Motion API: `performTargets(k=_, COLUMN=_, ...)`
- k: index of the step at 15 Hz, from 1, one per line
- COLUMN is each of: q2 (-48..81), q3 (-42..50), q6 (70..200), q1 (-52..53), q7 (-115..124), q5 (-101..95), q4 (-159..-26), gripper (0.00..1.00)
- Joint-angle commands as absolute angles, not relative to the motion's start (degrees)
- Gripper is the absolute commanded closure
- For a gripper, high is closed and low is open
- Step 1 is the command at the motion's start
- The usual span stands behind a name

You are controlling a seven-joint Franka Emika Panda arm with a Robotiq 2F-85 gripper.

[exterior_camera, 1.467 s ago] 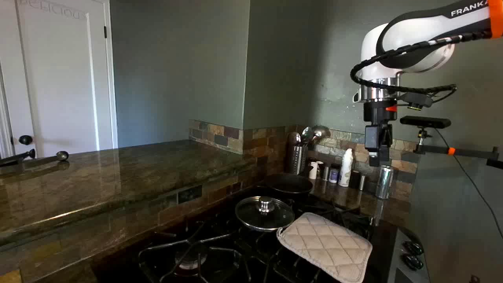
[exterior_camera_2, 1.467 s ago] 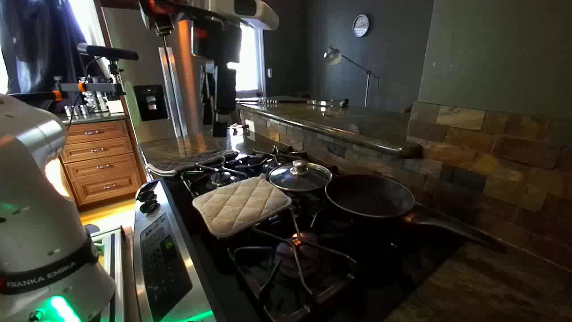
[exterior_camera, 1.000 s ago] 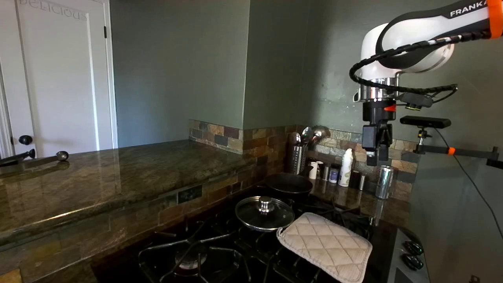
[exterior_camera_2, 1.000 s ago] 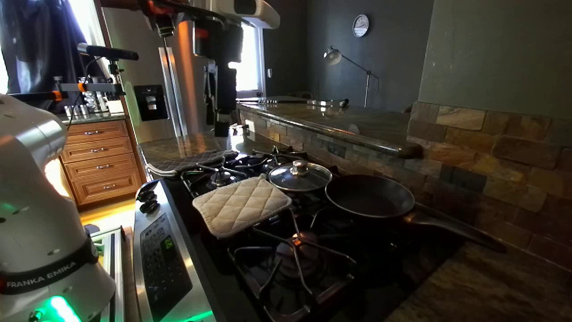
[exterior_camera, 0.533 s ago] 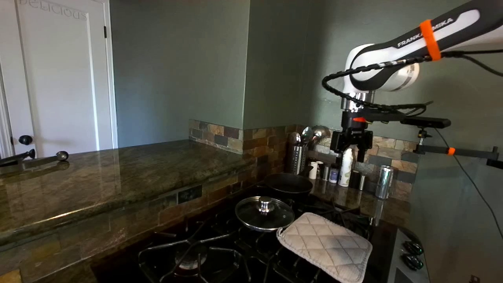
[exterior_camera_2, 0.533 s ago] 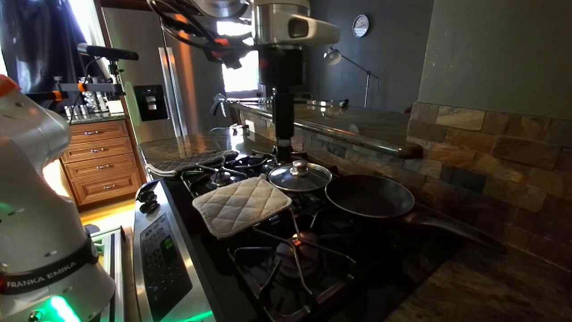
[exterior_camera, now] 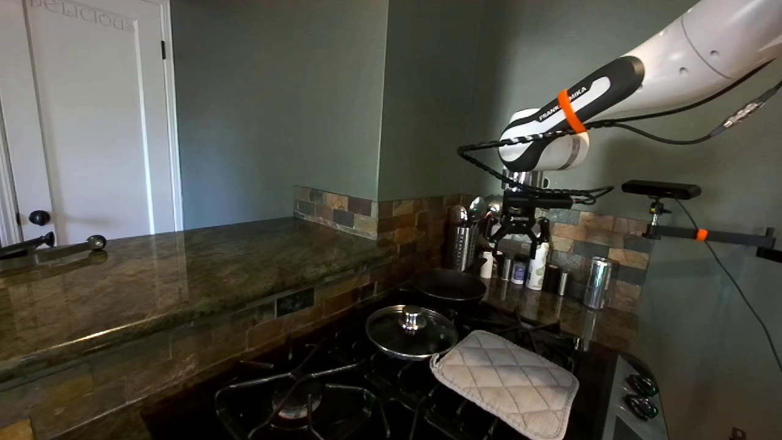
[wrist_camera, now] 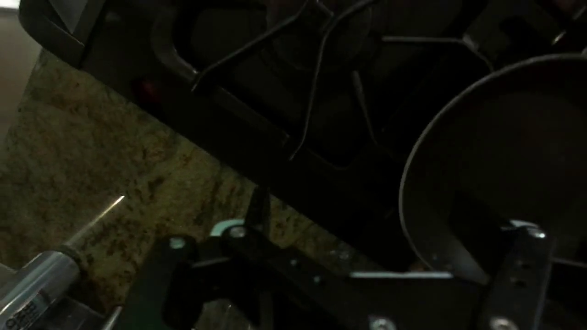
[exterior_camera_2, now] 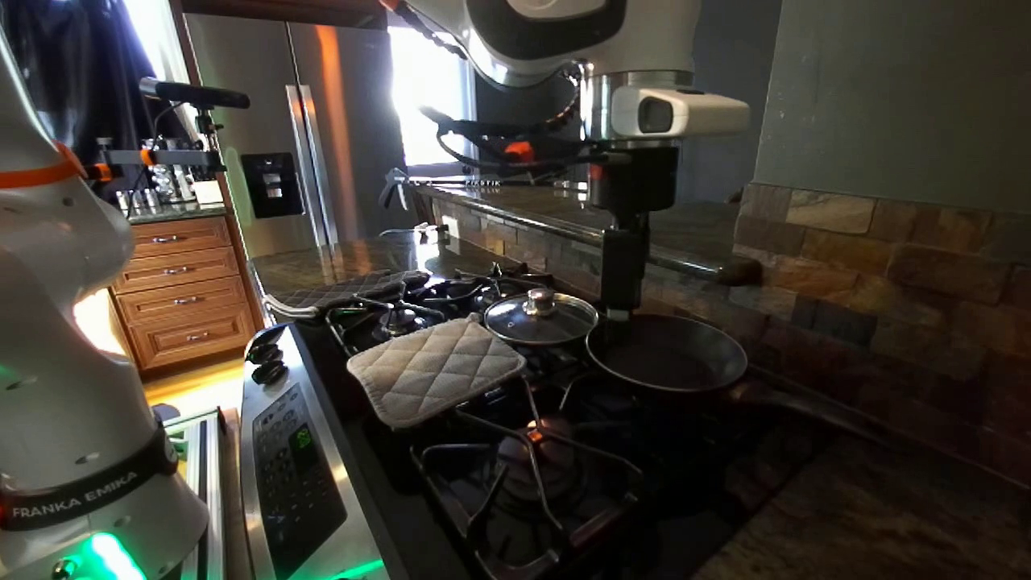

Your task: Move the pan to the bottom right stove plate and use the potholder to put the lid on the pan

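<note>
The dark round pan [exterior_camera_2: 668, 354] sits at the back of the stove, also in an exterior view [exterior_camera: 449, 286] and at the wrist view's right edge [wrist_camera: 495, 151]. Its handle [exterior_camera_2: 813, 407] reaches over the counter. The glass lid [exterior_camera: 391, 336] with its shiny knob lies on the grates beside the pan, also here [exterior_camera_2: 556, 326]. The cream quilted potholder [exterior_camera: 507, 382] lies flat next to the lid, also here [exterior_camera_2: 439, 370]. My gripper [exterior_camera: 514, 252] points down, open, with nothing between its fingers. It hovers above the pan area; its fingers also show in the wrist view [wrist_camera: 383, 224].
A burner grate [exterior_camera_2: 536, 467] lies on the potholder's side of the pan. A steel utensil holder [exterior_camera: 464, 247], a white bottle [exterior_camera: 536, 275], small jars and a steel canister [exterior_camera: 597, 282] stand along the tiled wall. A raised counter ledge [exterior_camera_2: 596, 229] runs behind the stove.
The arm has swung toward the pan and come lower, and the gripper has turned about its upright axis. Pan, lid and potholder have stayed in place.
</note>
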State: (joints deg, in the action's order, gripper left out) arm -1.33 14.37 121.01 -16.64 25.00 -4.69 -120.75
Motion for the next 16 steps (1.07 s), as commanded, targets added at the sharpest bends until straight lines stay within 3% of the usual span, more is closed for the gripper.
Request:
performTargets(k=1, q2=7.5, q3=15.7, q6=120.9, q1=-16.9, q7=33.6, q5=-2.3, q4=-112.0, gripper=0.00)
performTargets(k=11, q2=21.8, q3=17.4, q6=123.5, q1=-16.7, q7=47.4, q5=3.9, q4=-98.0, gripper=0.00)
performTargets(k=16, q2=22.1, q3=17.6, q6=122.4, q1=-16.3, q7=46.5, q5=2.9, q4=-97.7, gripper=0.00)
